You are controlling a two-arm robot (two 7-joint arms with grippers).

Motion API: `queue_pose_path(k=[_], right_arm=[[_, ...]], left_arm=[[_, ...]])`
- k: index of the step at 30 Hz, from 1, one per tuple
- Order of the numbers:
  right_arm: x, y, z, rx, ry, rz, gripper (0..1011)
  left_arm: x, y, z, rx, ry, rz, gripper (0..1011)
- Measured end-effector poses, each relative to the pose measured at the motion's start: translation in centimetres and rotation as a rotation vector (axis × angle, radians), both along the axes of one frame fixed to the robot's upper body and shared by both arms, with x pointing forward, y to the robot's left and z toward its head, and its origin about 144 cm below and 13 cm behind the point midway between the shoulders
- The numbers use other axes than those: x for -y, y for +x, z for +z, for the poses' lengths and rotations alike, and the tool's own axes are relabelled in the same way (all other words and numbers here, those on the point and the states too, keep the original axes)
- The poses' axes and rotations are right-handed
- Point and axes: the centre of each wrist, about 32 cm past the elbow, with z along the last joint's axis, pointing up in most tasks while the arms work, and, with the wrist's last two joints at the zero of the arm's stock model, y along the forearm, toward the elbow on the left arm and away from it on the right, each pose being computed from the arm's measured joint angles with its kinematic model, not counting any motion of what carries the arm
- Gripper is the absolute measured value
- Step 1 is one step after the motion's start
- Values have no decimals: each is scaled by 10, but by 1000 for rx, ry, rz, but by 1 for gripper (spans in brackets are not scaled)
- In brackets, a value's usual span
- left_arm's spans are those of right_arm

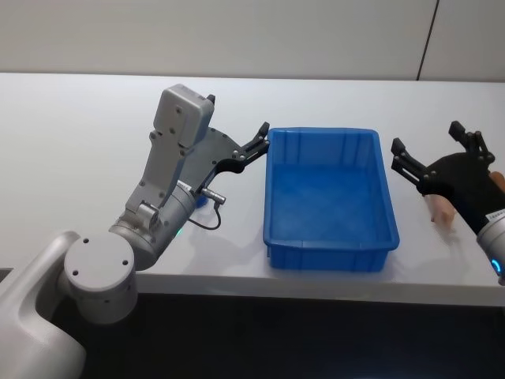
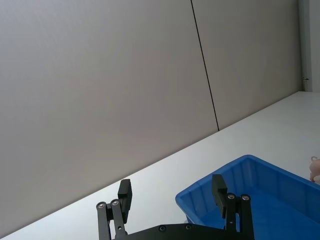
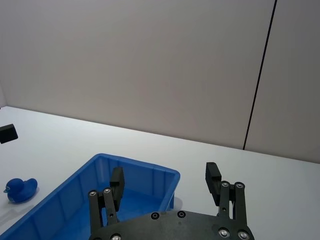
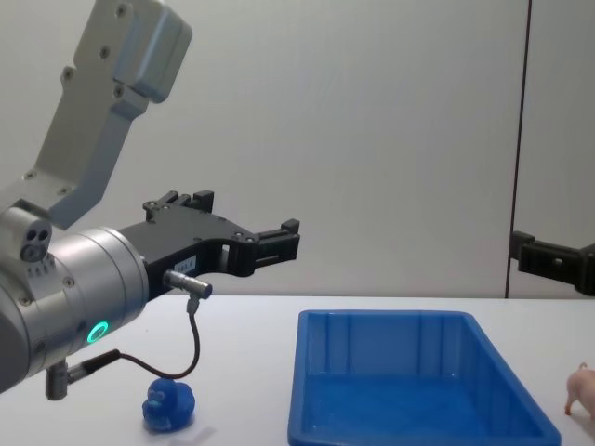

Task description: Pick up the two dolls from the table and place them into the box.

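The pig (image 1: 440,210) stands near the table's (image 1: 79,158) right edge, beneath the right gripper (image 1: 424,136), jaws spread; the blue duck (image 4: 167,404) sits left of the box (image 1: 327,130), under the left gripper (image 1: 262,138), likewise spread.

the pink pig (image 1: 442,212) lay mostly hidden behind the right gripper (image 1: 426,136) in the head view, and the chest view's right edge cut part of it off. the blue duck (image 1: 202,200) showed as a mere sliver behind the left arm (image 1: 170,170), its shape impossible to tell there.
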Motion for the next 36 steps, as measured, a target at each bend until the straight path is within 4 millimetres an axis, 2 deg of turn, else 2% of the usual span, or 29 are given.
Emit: queue_pose_path(k=[27,32,36], right_arm=[[0,0,0,0,0,0,1001],[6,1,0,0,-2,-4,1001],[20,3,-2,-2,-2,-13,1001]], left_arm=[[0,0,0,0,0,0,1001],[0,0,0,0,0,0,1001],[0,0,0,0,0,0,1000]])
